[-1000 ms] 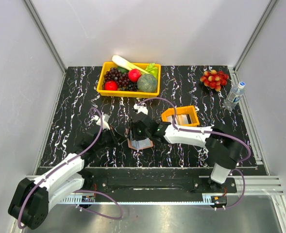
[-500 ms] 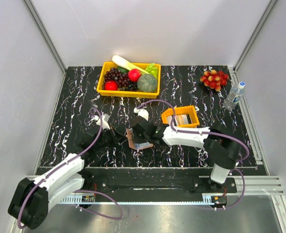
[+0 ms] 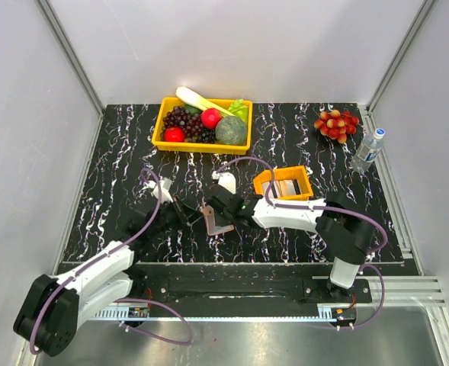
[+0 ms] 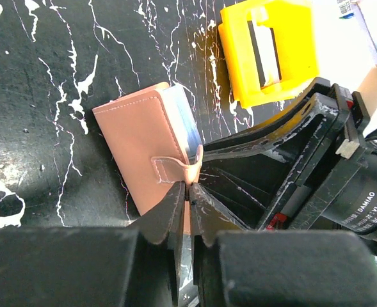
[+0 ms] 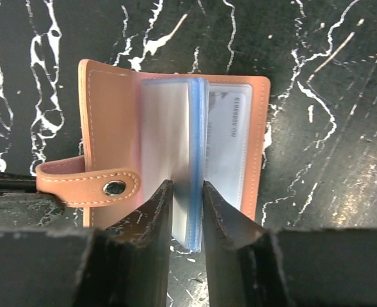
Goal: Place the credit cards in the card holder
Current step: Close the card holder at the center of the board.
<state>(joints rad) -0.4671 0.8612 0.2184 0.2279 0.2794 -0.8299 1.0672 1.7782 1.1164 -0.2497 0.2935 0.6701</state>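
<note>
The tan-pink card holder (image 3: 214, 218) lies open on the black marbled table between both grippers. My left gripper (image 3: 197, 216) is shut on its snap tab (image 4: 175, 169), with the closed outer cover (image 4: 140, 144) ahead of the jaws. My right gripper (image 3: 227, 209) is slightly open around the stack of pale bluish inner sleeves (image 5: 191, 153). A grey card (image 5: 230, 144) sits in the sleeve to their right. Other credit cards (image 3: 290, 187) stand in the small orange tray (image 3: 266, 181), which the left wrist view also shows (image 4: 239, 51).
A yellow fruit bin (image 3: 160, 130) stands at the back left. A bunch of red grapes (image 3: 336, 124) and a water bottle (image 3: 367, 150) are at the back right. The right gripper's body (image 4: 329, 173) crowds close to my left fingers.
The card holder has stayed about where it was, and its cover has lifted from flat to more upright. The right gripper moved lower; the left barely moved.
</note>
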